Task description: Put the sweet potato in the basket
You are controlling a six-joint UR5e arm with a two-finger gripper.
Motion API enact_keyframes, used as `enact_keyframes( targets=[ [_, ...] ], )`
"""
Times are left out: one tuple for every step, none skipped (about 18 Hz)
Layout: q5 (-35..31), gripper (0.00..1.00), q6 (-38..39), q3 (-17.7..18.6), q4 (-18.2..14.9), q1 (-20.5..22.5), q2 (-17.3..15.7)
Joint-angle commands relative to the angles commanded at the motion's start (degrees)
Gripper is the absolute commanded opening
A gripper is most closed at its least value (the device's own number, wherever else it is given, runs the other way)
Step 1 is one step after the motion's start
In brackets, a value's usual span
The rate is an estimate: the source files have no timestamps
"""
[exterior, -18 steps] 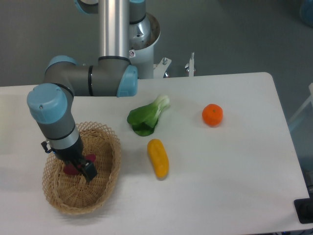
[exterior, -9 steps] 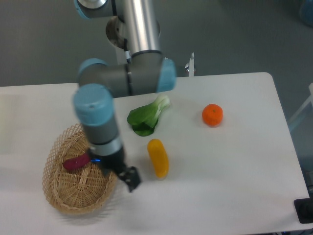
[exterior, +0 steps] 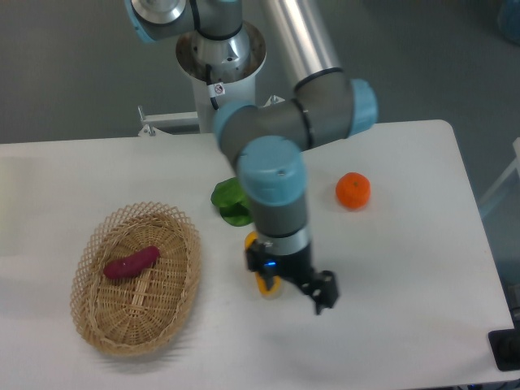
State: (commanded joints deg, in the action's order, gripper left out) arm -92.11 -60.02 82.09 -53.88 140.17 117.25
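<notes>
the hand (exterior: 318, 294) hangs well above the white counter (exterior: 406, 268), right of centre and near the front edge. it carries nothing. both dark fingers show, and the jaws stand apart. the wrist above it is a grey cylinder with a light blue cap, and the arm rises from there up and back to the base behind the counter.

just beside the hand, on its left in the picture, lies a yellow vegetable (exterior: 265, 284). the wrist hides most of it (only the upper and lower ends show). behind the wrist a green leaf (exterior: 230, 201) lies on the counter, also partly covered by the arm. an orange (exterior: 353, 190) sits further right and back, well apart from the hand.

the basket (exterior: 183, 276) stands at the front left of the counter, well apart from the hand. the sweet potato (exterior: 131, 262) lies inside it, on the woven floor in the upper half of the oval, tilted with its right end higher in the picture. nothing touches the sweet potato but the basket.
</notes>
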Motion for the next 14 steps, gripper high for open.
enact_keyframes(
  targets=[
    [0.00,1.00,-1.15,0.00,0.00,1.14,0.00],
    [0.09,1.00,-2.20,0.09,-0.09,2.20,0.00],
    [0.09,1.00,-3.34,0.26,-0.09,3.08,0.00],
    [0.09,1.00,-4.57,0.44,-0.09,3.96,0.00],
    [0.09,1.00,-5.80,0.53,-0.09,4.84,0.09],
    [0.09,1.00,-7.03,0.70,-0.09,5.63,0.09],
    [0.18,1.00,-8.09,0.79,-0.09,6.33,0.17],
    [0.18,1.00,-8.97,0.79,-0.09,7.03,0.44],
    [0.09,1.00,-9.85,0.79,-0.35,7.74,0.61],
    [0.09,1.00,-10.90,0.62,-0.96,8.53,0.70],
    [0.09,1.00,-12.13,0.62,-1.32,9.23,0.79],
    [0.09,1.00,-13.19,0.53,-1.58,9.85,0.88],
    [0.09,1.00,-14.07,0.35,-1.76,10.55,0.97],
    [0.09,1.00,-14.95,0.18,-1.85,11.17,1.14]
  ],
)
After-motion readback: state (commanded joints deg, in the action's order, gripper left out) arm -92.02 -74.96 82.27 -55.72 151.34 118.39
